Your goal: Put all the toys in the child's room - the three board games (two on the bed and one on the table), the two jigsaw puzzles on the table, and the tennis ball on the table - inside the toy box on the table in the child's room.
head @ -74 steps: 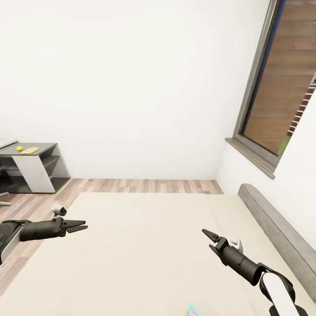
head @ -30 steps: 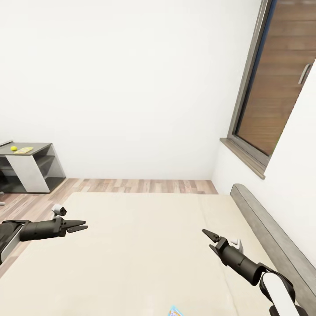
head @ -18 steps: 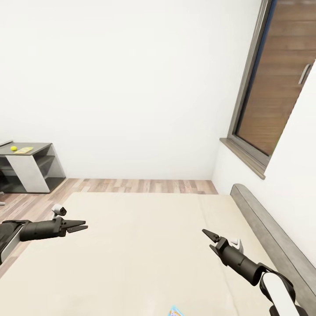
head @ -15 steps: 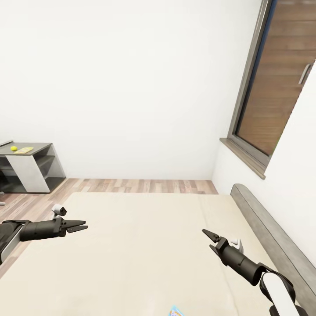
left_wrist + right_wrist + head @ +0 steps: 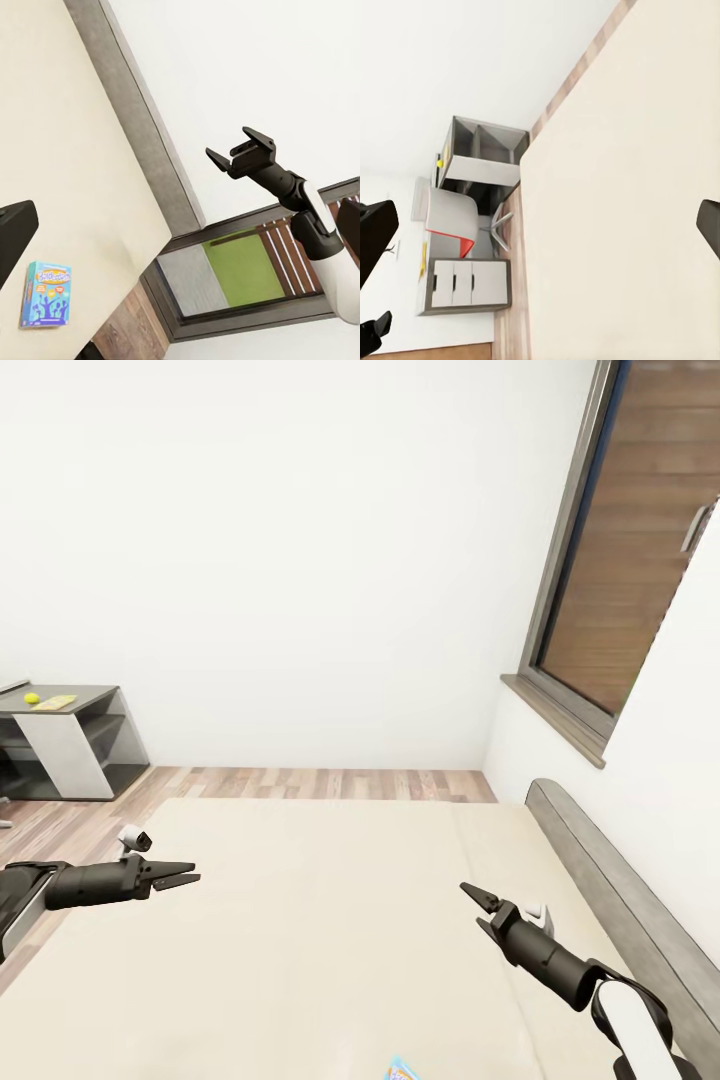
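Observation:
I face the bed (image 5: pixel 330 920), a plain beige mattress with a grey headboard (image 5: pixel 610 890) on the right. A small blue board game (image 5: pixel 402 1072) lies on the mattress at the near edge; the left wrist view shows this board game (image 5: pixel 46 294) flat and face up. My left gripper (image 5: pixel 195 874) hovers open over the bed's left side. My right gripper (image 5: pixel 470 904) hovers open over the right side, and this right gripper (image 5: pixel 229 144) holds nothing. Far left, the tennis ball (image 5: pixel 32 698) and a flat yellow box (image 5: pixel 58 702) rest on the table (image 5: pixel 80 705). The toy box is out of view.
Wood-plank floor (image 5: pixel 330 783) runs between the bed's far end and the white wall. A tall window (image 5: pixel 630 550) stands above the headboard. The right wrist view shows the table's drawer cabinet (image 5: pixel 465 281) and a chair (image 5: pixel 454 217) with a red part beside it.
Since 2.5 s ago the whole view has slid left as the camera turned right. Both arms hold the same pose, and nothing has moved in the last second.

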You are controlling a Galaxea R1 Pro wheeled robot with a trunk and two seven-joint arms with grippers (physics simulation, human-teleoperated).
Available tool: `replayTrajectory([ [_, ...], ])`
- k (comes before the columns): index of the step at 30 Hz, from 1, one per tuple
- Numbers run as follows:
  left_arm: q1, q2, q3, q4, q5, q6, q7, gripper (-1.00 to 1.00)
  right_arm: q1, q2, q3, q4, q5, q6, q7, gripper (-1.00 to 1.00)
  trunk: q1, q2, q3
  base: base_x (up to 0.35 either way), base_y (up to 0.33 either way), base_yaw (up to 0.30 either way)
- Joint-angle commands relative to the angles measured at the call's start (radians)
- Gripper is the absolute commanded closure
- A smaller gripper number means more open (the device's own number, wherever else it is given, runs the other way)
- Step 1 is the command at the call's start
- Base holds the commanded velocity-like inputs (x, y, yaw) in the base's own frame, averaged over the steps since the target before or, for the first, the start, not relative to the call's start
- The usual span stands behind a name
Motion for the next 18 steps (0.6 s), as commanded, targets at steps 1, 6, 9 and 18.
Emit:
replayTrajectory([
  [1, -0.001, 0.001, -0.005, 0.000, 0.004, 0.011, -0.003, -1.00, -0.001, 0.001, -0.001, 0.000, 0.004, 0.005, 0.005, -1.00, 0.001, -0.002, -0.002, 0.000, 0.000, 0.000],
  [6, -0.001, 0.001, -0.005, 0.000, 0.004, 0.011, -0.003, -1.00, -0.001, 0.002, 0.003, -0.002, 0.005, 0.002, 0.003, -1.00, 0.001, -0.002, -0.002, 0.000, 0.000, 0.000],
  [9, -0.001, 0.001, -0.005, 0.000, 0.004, 0.011, -0.003, -1.00, -0.001, 0.005, 0.004, -0.005, 0.005, 0.001, 0.002, -1.00, 0.001, -0.002, -0.002, 0.000, 0.000, 0.000],
  [18, -0.001, 0.003, -0.004, 0.000, 0.003, 0.011, -0.005, -1.00, -0.006, 0.005, 0.030, -0.010, 0.011, 0.020, -0.107, -1.00, 0.001, -0.002, -0.002, 0.000, 0.000, 0.000],
])
